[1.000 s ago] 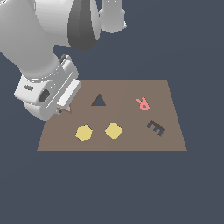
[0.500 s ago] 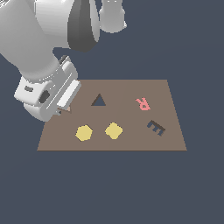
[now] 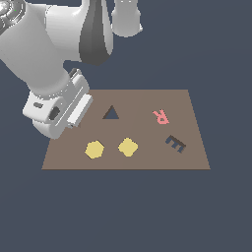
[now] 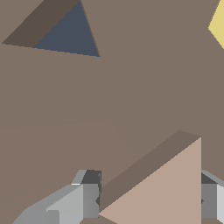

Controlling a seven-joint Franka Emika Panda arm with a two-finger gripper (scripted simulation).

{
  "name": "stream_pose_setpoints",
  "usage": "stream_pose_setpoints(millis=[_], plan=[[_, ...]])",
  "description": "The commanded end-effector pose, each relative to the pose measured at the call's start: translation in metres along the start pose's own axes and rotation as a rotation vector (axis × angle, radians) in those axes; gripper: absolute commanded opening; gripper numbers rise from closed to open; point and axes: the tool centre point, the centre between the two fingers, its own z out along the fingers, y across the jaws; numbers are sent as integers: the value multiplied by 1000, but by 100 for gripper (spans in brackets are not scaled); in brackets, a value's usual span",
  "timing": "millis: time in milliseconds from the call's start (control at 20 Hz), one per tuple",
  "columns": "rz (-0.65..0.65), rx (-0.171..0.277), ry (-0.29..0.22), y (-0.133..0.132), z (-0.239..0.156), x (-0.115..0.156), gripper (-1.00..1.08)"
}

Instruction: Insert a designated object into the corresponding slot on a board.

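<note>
A flat brown rectangular board (image 3: 147,152) lies on a plain dark blue-grey ground that fills the rest of the exterior view; no walls or other furniture show. On the board sit 2 small yellow shapes side by side near its front edge, a yellow hexagon (image 3: 94,149) and a second yellow block (image 3: 128,146), with a pink letter R (image 3: 161,116) and a dark E-shaped cut-out (image 3: 175,143) toward the exterior view's right. A dark triangular cut-out (image 3: 111,113) opens in the board between the arm and the pink R, its apex pointing away from the front edge.

The large white and grey Franka arm (image 3: 54,44) reaches down over the board's corner at the exterior view's left, and its bulk hides whatever lies beneath the gripper there.

The wrist view shows the small flat tan-pink triangle block (image 4: 164,192) between the 2 grey fingers (image 4: 89,194) of the gripper (image 4: 148,199). One of its corners points toward 1 finger, and a straight edge lies toward the other. The jaws stand partly apart, 1 at either side of the block. Whether they press it cannot be told. The triangular cut-out (image 4: 65,33) lies well apart from the block across bare board, with a yellow edge (image 4: 218,26) at the picture's corner.
</note>
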Motion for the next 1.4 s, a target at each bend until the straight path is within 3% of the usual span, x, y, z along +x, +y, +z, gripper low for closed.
stream_pose_setpoints(millis=[0, 800, 1350], plan=[[0, 0, 0, 0, 1, 0, -100], [-13, 1, 0, 1, -3, 1, -100], [-187, 0, 0, 7, -3, 9, -100]])
